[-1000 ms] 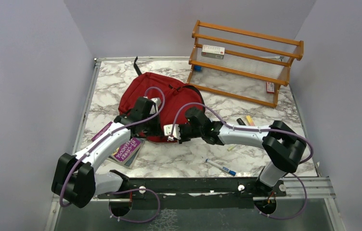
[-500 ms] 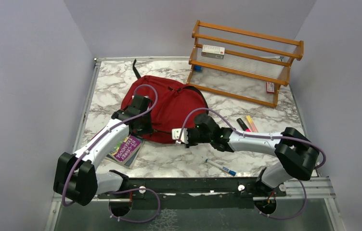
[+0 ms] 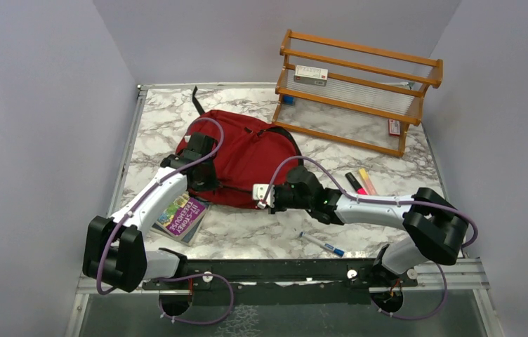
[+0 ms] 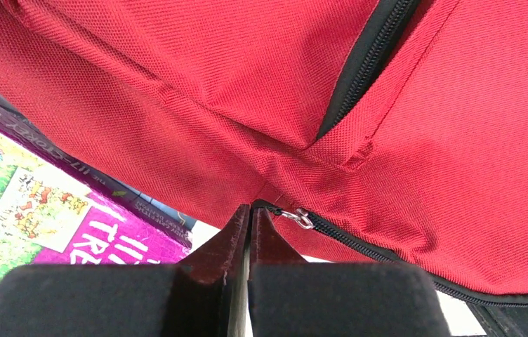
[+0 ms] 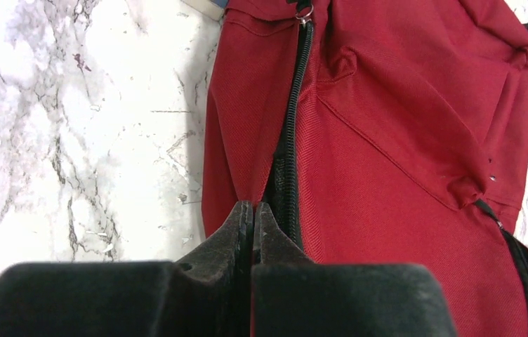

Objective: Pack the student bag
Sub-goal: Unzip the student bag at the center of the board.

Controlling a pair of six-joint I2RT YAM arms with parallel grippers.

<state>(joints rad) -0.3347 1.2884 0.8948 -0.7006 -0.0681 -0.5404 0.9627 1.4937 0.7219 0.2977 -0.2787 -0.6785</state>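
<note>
The student bag [image 3: 247, 151], dark red with black zippers, lies flat mid-table. My left gripper [image 3: 205, 184] is at its front left corner. In the left wrist view it [image 4: 251, 208] is shut on the black pull at the end of the zipper [image 4: 359, 246], beside a small metal ring [image 4: 302, 218]. My right gripper [image 3: 261, 200] is at the bag's front edge. In the right wrist view it [image 5: 253, 205] is shut on the red fabric [image 5: 387, 161] just left of the closed zipper [image 5: 293, 133]. The bag's inside is hidden.
A purple book [image 3: 180, 216] lies partly under the bag's left front, also in the left wrist view [image 4: 50, 210]. A wooden rack [image 3: 359, 91] with a small box [image 3: 310, 75] stands at the back right. Two markers [image 3: 359, 181] and a pen [image 3: 322, 244] lie right of the bag.
My left gripper has moved left and away along the bag's edge. My right gripper has shifted slightly right. The bag has hardly moved.
</note>
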